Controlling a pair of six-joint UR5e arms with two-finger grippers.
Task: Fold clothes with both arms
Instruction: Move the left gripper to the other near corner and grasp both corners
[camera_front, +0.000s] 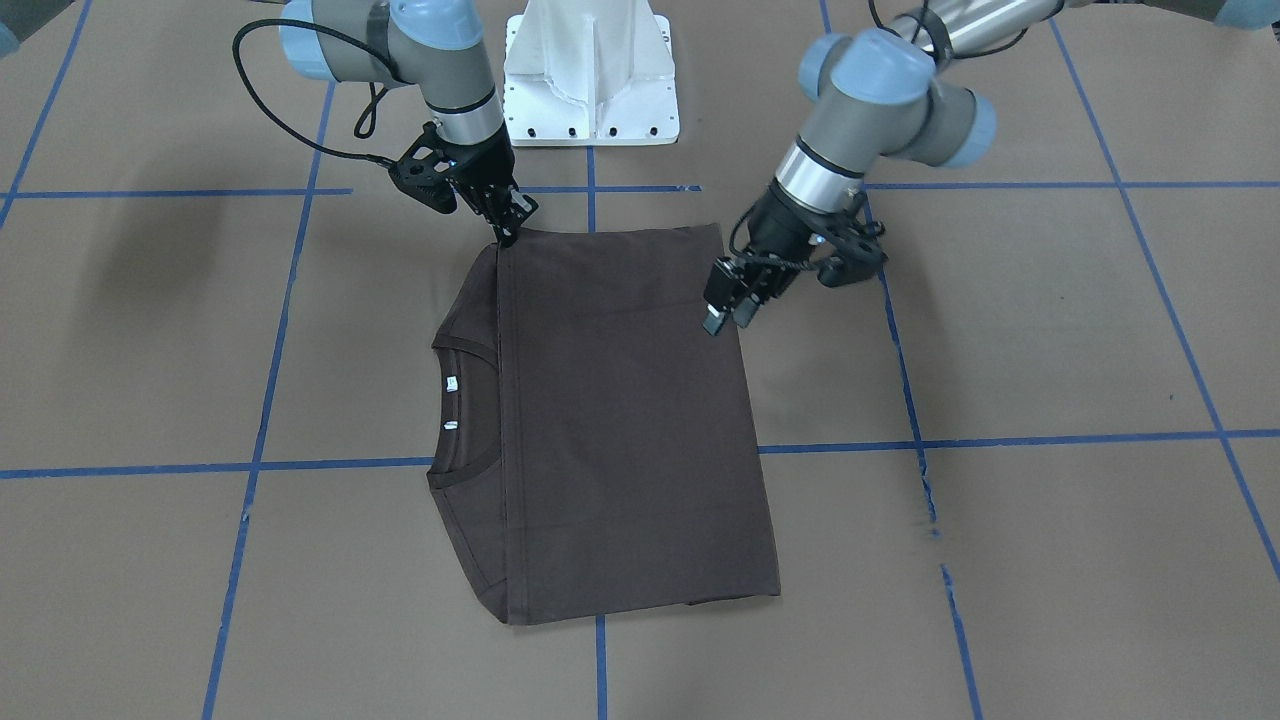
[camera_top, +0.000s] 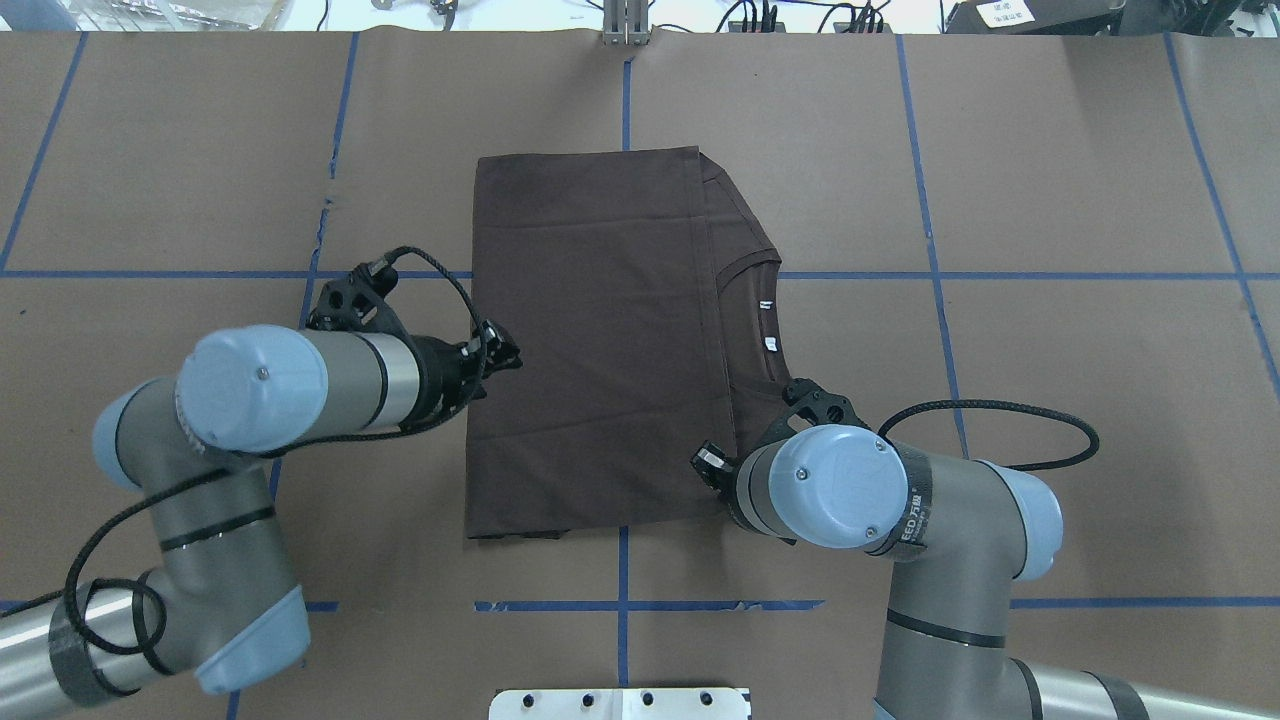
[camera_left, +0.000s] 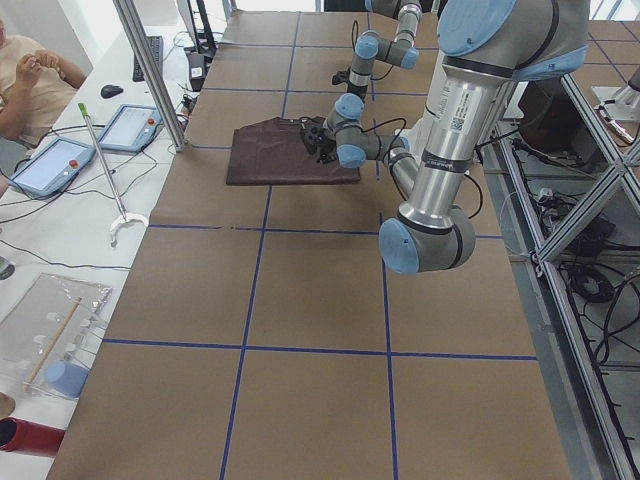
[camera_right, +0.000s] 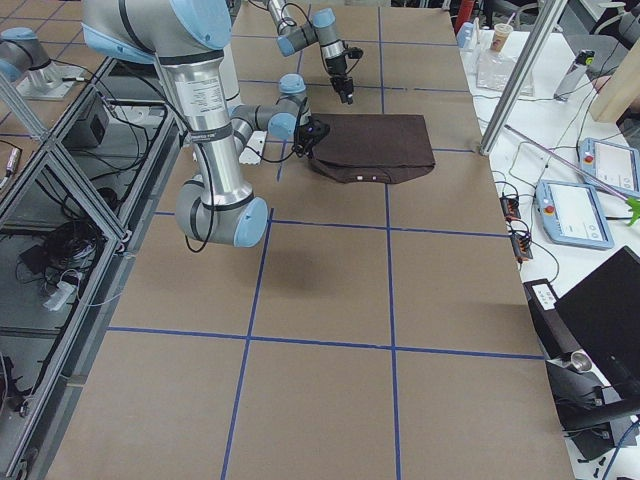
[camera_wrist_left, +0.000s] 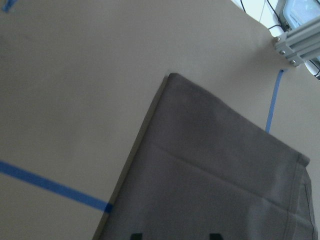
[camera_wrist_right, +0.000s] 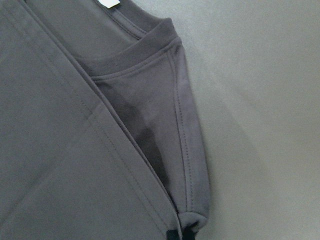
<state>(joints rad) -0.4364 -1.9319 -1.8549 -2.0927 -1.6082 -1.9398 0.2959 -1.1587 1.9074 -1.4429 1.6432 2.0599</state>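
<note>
Now, the T-shirt (camera_front: 620, 400) looks limp and light: right gripper (camera_front: 507, 232) clamped on its corner beside the collar (camera_wrist_right: 150, 39), left gripper (camera_front: 725, 318) splayed over the edge opposite the collar; pinch layered corners

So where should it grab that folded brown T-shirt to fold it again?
Probably the T-shirt by its two corners nearest the robot, coming down from the robot's side: it lies flat, so only the layered edges give anything to pinch.
</note>
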